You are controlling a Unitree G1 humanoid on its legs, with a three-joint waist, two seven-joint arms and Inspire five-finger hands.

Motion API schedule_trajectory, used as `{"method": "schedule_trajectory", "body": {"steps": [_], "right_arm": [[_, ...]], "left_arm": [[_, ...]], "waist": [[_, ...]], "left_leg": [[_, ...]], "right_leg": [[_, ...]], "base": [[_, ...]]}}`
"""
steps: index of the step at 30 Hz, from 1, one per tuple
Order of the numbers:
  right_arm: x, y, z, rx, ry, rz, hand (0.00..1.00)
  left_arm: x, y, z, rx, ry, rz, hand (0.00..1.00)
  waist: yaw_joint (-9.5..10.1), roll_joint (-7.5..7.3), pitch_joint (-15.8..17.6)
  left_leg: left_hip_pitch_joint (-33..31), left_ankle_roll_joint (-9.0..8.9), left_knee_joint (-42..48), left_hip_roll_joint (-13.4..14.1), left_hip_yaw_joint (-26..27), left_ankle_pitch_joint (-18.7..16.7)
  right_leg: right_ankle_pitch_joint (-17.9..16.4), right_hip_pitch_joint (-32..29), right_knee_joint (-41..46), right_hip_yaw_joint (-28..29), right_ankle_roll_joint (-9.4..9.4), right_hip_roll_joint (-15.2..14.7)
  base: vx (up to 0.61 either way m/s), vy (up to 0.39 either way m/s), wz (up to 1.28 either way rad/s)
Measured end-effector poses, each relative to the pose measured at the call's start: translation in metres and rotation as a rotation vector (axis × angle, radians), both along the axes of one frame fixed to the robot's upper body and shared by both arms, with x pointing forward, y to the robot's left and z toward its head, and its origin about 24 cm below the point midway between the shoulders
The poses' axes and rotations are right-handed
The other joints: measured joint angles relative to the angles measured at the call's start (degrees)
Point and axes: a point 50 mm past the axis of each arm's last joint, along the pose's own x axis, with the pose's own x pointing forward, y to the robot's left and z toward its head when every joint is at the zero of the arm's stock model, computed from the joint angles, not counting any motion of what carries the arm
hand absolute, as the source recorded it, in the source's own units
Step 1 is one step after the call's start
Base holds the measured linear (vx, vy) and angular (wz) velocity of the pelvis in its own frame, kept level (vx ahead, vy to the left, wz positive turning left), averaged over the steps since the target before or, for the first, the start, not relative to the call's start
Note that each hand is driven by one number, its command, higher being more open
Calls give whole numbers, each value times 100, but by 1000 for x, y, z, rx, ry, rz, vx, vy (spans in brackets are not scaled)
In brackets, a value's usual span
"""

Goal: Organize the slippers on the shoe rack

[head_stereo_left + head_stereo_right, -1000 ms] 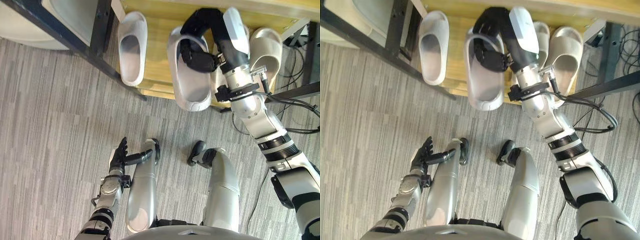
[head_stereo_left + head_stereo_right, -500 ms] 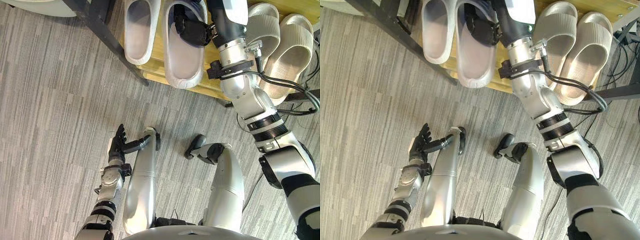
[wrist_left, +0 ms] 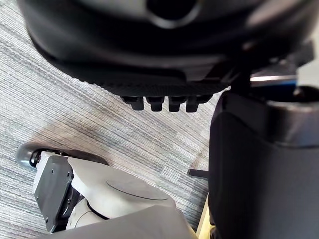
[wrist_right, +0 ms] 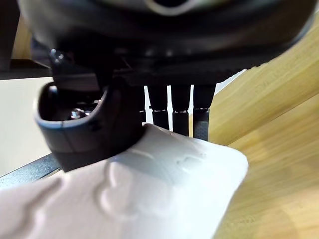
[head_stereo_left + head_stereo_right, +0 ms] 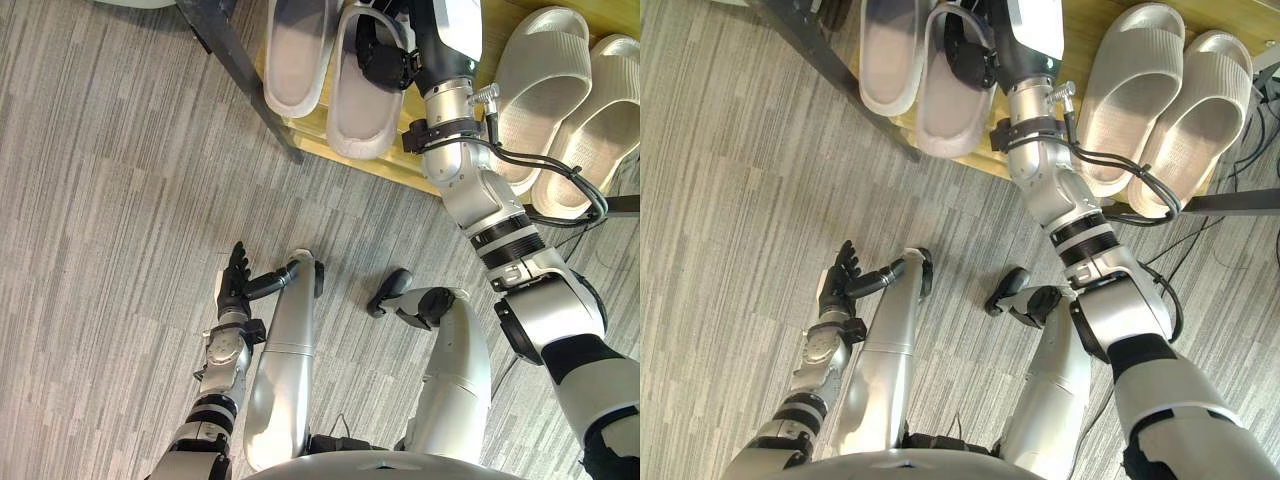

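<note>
The right hand [image 5: 385, 55] grips the strap of a white slipper [image 5: 362, 105], thumb tucked under it, on the shoe rack's wooden shelf [image 5: 395, 168]. The slipper's long axis runs front to back, toe pointing into the rack, heel overhanging the shelf's front edge, just beside a second white slipper [image 5: 297, 55] lying parallel. Two beige slippers [image 5: 540, 90] lie further right. The left hand [image 5: 236, 285] hangs low above the floor, fingers straight

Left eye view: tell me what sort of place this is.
Probably a home or office entryway, indoors: a low wooden shoe rack holds white slippers and beige slippers, and it stands on grey striped carpet.
</note>
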Motion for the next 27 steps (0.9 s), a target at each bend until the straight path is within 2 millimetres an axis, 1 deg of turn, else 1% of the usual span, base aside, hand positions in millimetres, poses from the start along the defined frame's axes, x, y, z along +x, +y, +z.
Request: {"method": "schedule_trajectory", "body": {"steps": [4,16,20,27], "right_arm": [[1,2,3,16,0,6,100],[0,2,4,33,-19,1,100],[-8,2,-1,46,-35,26,100],[-14,2,-10,55,-33,45,100]], "left_arm": [[0,-1,-1,-10,3,26,100],[0,-2,-2,-10,16,31,100],[0,-1,-2,-10,20,34,100],[-1,1,-3,-14,31,46,100]], "waist": [[11,-10,-5],[6,-14,-8],[-2,-24,-13],[-26,-78,-43]], "left_leg": [[-72,-29,-23,-52,-8,20],[-14,-68,-122,-71,-8,61],[4,-76,-153,-68,-4,72],[23,-78,-178,-57,3,76]], "right_leg": [[-20,-84,43,-6,-34,-53],[-35,-60,14,-10,-38,-61],[-38,-55,-1,-9,-41,-56],[-34,-46,-25,-5,-46,-40]], "base": [[-5,26,7],[-9,35,2],[-11,34,0],[-3,45,0]]}}
